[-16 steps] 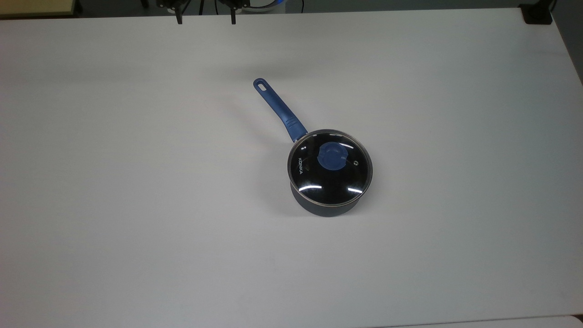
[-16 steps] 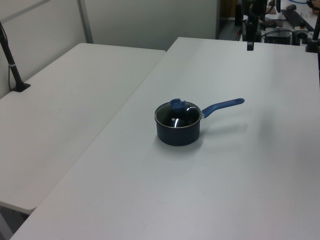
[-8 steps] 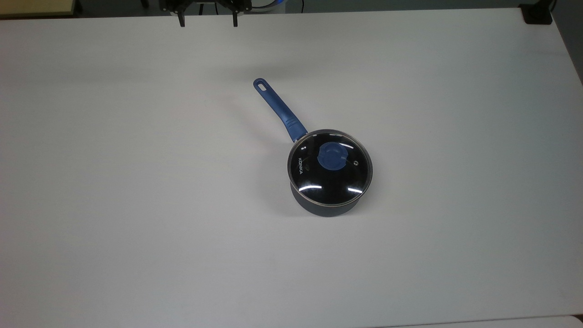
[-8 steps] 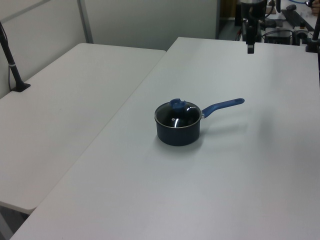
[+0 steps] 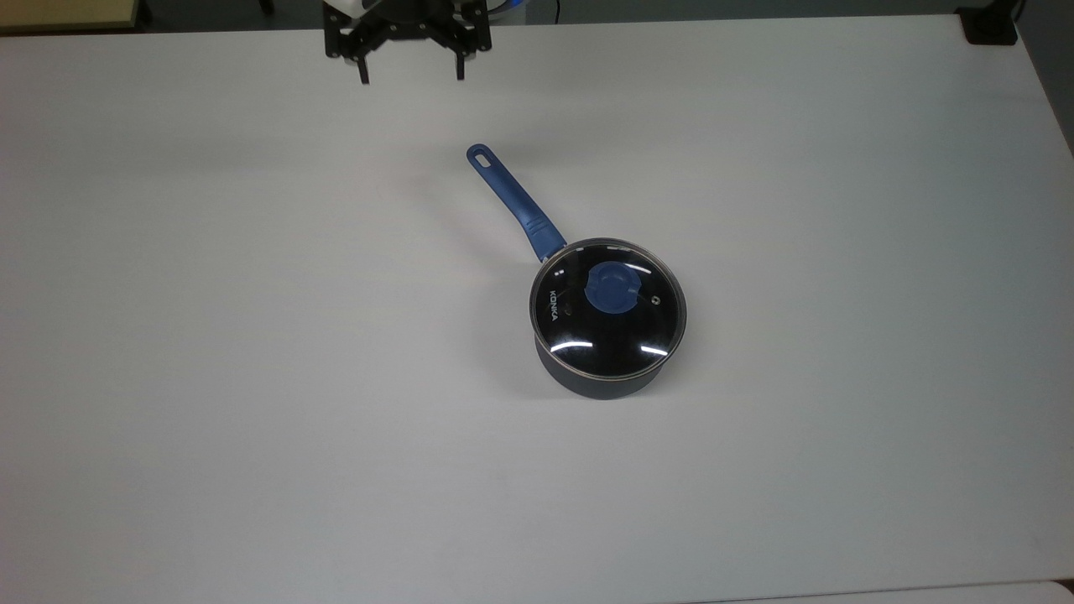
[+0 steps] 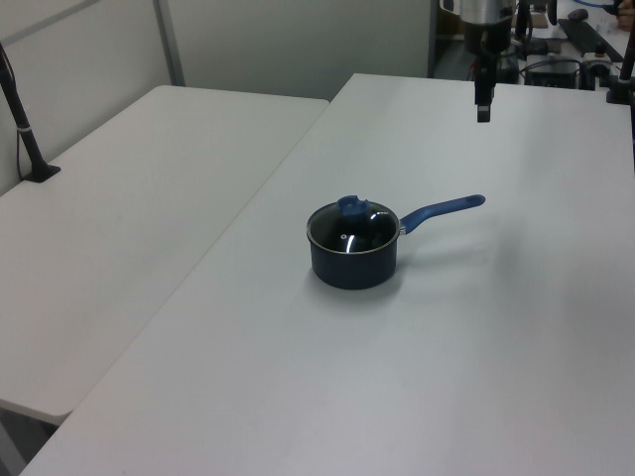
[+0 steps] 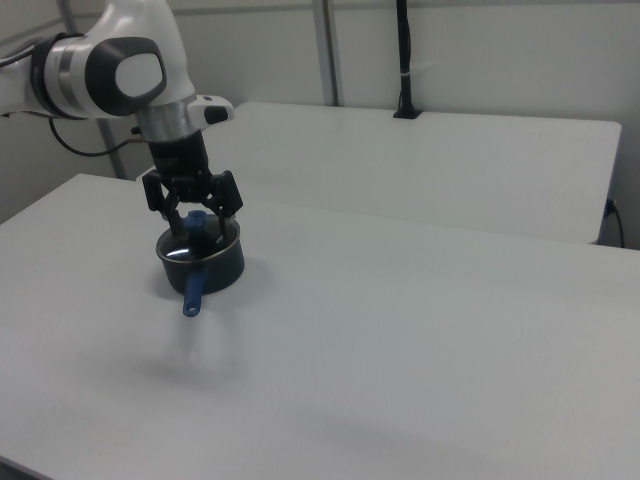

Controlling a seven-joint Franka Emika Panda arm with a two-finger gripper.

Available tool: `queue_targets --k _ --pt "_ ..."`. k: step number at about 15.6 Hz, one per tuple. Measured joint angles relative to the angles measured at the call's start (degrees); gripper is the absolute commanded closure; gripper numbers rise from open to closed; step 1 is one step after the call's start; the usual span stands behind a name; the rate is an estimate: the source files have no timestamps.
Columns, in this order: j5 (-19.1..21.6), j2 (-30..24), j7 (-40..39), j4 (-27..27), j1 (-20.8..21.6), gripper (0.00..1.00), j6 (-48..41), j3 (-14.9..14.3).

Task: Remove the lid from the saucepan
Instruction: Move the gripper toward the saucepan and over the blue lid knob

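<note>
table [image 5: 252, 377]: bare around saucepan [image 5: 606, 376] | lid [image 5: 607, 306] knob unobstructed above | claw [image 5: 411, 74] well apart

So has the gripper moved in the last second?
Yes. In the top view the gripper has come down the picture from the white table's far edge, toward the blue-handled saucepan.

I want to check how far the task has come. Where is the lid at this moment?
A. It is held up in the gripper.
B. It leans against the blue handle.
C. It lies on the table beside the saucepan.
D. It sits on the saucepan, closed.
D: the lid sits flat on the saucepan, its blue knob on top, while the open gripper hangs empty, apart from it, near the table's far edge.
</note>
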Motion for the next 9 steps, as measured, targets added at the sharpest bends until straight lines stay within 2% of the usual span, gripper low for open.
queue_targets --k 9 --pt "0.29 5.13 10.67 -0.01 5.73 0.00 12.58 0.19"
